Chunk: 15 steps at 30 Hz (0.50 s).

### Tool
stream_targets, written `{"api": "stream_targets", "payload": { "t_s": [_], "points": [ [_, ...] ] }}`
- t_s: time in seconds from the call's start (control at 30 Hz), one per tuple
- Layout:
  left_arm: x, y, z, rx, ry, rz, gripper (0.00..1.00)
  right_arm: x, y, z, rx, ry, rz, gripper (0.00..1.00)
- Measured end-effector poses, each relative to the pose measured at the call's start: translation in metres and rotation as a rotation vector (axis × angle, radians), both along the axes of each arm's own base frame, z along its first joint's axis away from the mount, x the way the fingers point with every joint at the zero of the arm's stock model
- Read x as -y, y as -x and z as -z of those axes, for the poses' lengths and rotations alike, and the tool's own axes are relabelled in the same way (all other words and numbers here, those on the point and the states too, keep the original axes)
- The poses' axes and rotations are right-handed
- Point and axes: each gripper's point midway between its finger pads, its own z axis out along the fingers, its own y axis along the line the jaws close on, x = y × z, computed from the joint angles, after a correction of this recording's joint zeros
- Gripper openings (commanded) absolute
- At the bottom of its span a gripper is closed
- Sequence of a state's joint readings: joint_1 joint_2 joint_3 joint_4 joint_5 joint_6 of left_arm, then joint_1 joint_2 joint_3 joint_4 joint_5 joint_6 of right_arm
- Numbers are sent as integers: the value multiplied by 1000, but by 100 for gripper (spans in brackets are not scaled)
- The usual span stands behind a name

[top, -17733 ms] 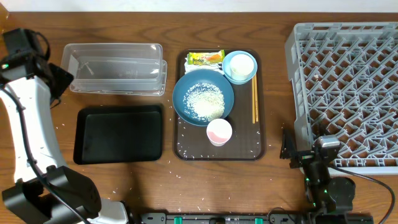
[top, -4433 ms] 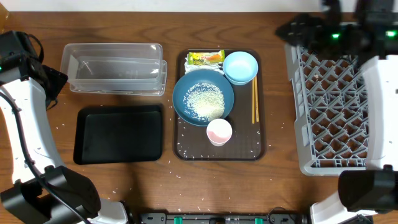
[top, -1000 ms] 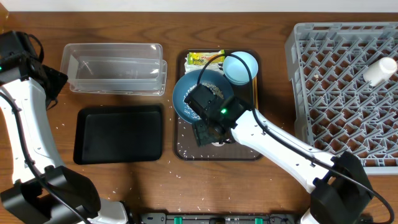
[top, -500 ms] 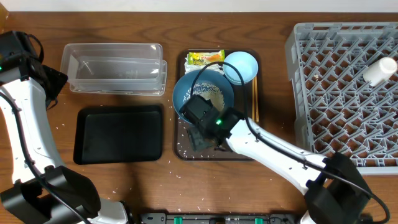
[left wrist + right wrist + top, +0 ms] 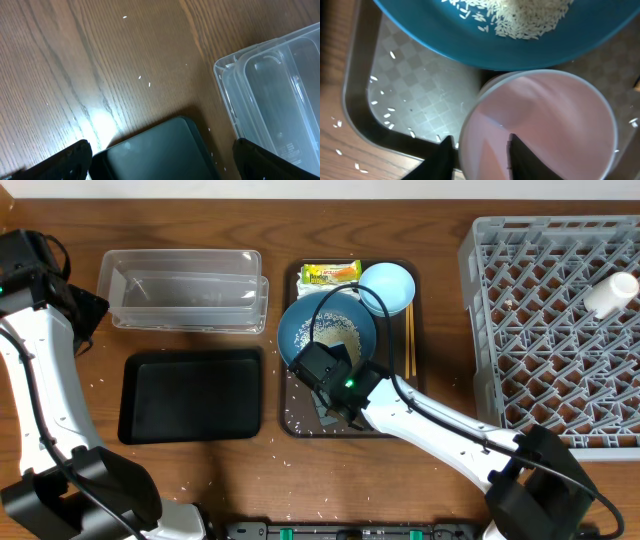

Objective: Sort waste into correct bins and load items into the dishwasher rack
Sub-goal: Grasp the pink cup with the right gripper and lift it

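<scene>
The right gripper [image 5: 481, 150] is positioned at the pink cup [image 5: 545, 125], one finger outside its rim and one inside; whether the wall is clamped cannot be told. The cup is seated upright on the brown serving tray [image 5: 410, 90], just beside the dark-blue bowl [image 5: 520, 50]. The left gripper [image 5: 165, 157] is held wide apart at the far left of the table.

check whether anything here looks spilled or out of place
Yes. Loose rice grains are scattered over the floor of the brown serving tray beside the dark-blue bowl, and more dot the wooden table in front of it. A white object lies on the far-right side of the dishwasher rack, too small to identify.
</scene>
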<state>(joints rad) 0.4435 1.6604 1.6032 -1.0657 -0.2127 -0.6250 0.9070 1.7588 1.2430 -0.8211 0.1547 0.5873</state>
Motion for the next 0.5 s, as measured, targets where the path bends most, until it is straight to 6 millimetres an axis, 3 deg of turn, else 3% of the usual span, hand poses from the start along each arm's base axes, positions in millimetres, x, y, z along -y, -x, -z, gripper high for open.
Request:
{"api": "stream_targets", "payload": {
  "t_s": [0.17,0.27,0.47,0.5],
  "points": [
    [0,0,0,0,0,0,93,-3,3,0,-18,-16,2,23],
    [0,0,0,0,0,0,93,-4,5,1,-26,-21,-1,13],
    [0,0,0,0,0,0,93,-3,9,0,-52,-18,-4,8],
    [0,0,0,0,0,0,93,-2,10,-2,-58,-12,-8,1]
  ]
}}
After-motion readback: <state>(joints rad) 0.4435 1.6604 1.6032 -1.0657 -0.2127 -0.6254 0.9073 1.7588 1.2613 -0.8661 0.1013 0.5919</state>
